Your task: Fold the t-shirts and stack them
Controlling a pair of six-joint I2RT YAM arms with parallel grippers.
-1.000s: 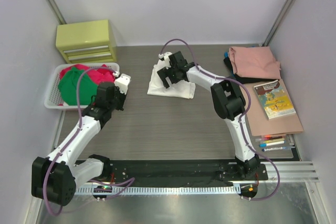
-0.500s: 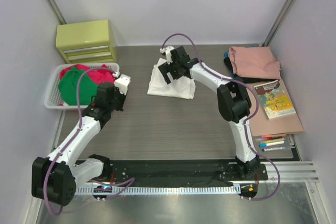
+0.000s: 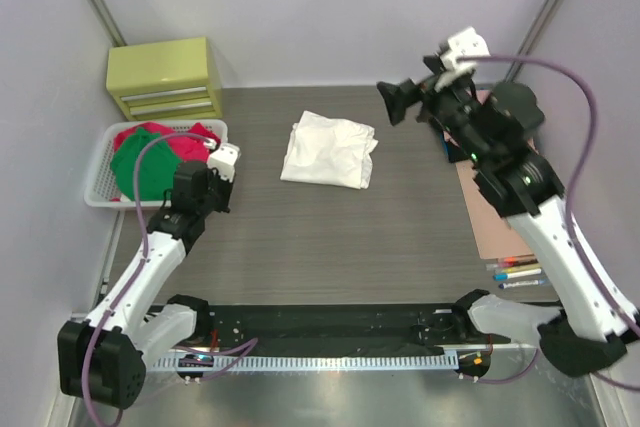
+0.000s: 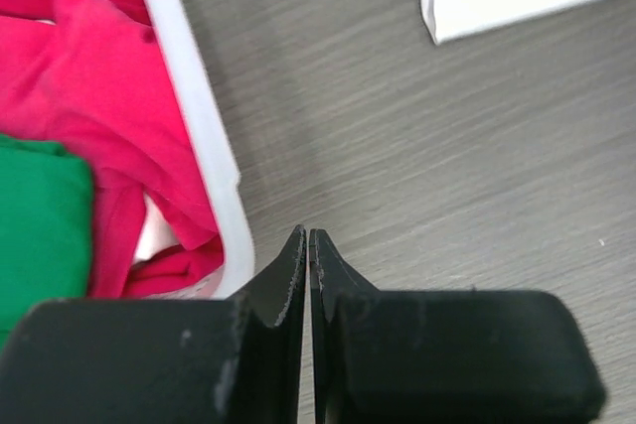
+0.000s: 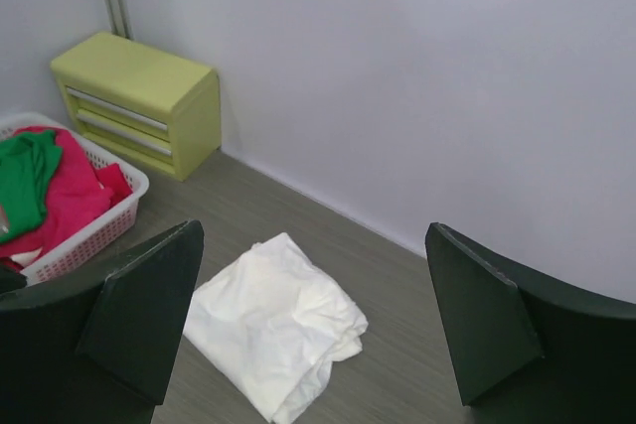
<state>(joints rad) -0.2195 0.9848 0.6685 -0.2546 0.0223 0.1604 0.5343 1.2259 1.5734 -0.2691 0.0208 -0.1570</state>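
Observation:
A white t-shirt point(image 3: 328, 150) lies folded at the back middle of the table, and also shows in the right wrist view point(image 5: 273, 330). A green t-shirt point(image 3: 140, 169) and a red one point(image 3: 185, 139) lie crumpled in the white basket point(image 3: 100, 192) at the left. My right gripper point(image 3: 412, 99) hangs high in the air to the right of the white shirt, open and empty, well apart from it point(image 5: 313, 235). Beside the basket's near right corner, my left gripper point(image 3: 205, 187) is low over the table, its jaws shut on nothing point(image 4: 309, 237).
A yellow drawer unit point(image 3: 165, 77) stands at the back left behind the basket. A brown mat point(image 3: 500, 232) and several markers point(image 3: 520, 272) lie along the right edge, partly under the right arm. Walls close in the back and both sides.
My right gripper has let go of the white shirt and risen up and to the right, away from it. The left arm has barely moved.

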